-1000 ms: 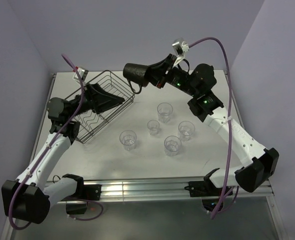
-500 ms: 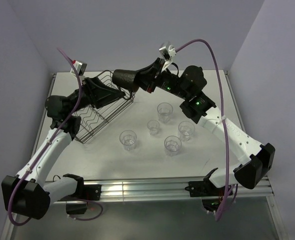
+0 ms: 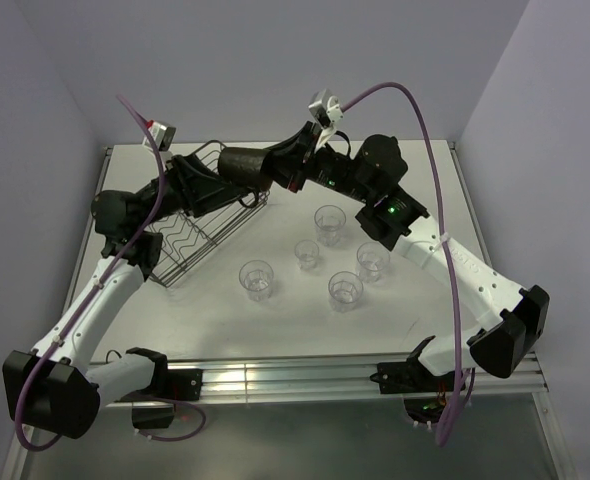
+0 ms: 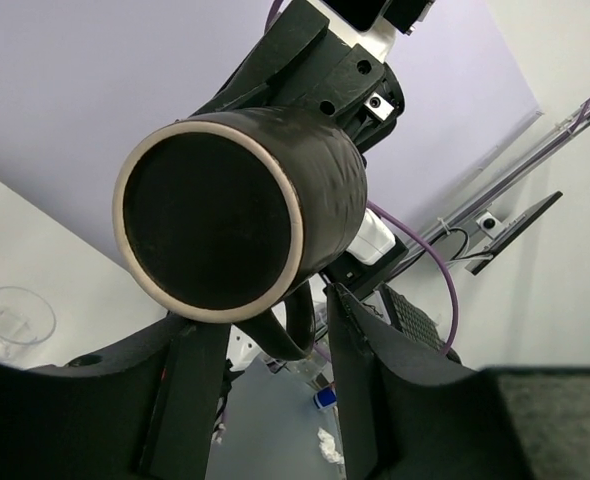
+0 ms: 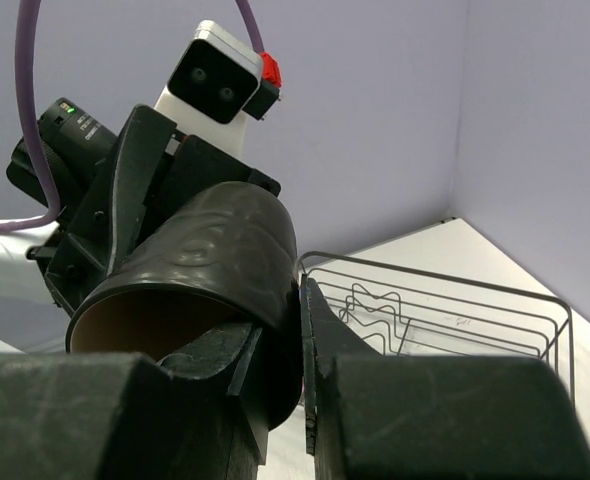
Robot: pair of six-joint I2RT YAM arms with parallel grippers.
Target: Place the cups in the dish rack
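Note:
My right gripper (image 3: pixel 278 166) holds the dark brown mug (image 3: pixel 243 165) on its side in the air over the right edge of the black wire dish rack (image 3: pixel 187 238). It is shut on the mug's wall (image 5: pixel 215 260), one finger inside the mouth and one outside (image 5: pixel 280 340). The mug's base (image 4: pixel 210 210) faces my left gripper (image 4: pixel 270 390). Its handle (image 4: pixel 300 325) hangs between the left fingers (image 4: pixel 360 390), which stand apart with a gap beside the handle. Several clear ribbed cups stand on the table, among them one (image 3: pixel 330 222) and another (image 3: pixel 256 279).
The rack (image 5: pixel 445 310) lies at the left back of the white table (image 3: pixel 425 200), flat but set at a slant. The glasses cluster in the table's middle, one showing low left (image 4: pixel 15 320). Purple cables arc over both arms.
The right arm has carried the mug leftward to the left gripper. The left gripper has risen to meet it and narrowed its jaws around the handle.

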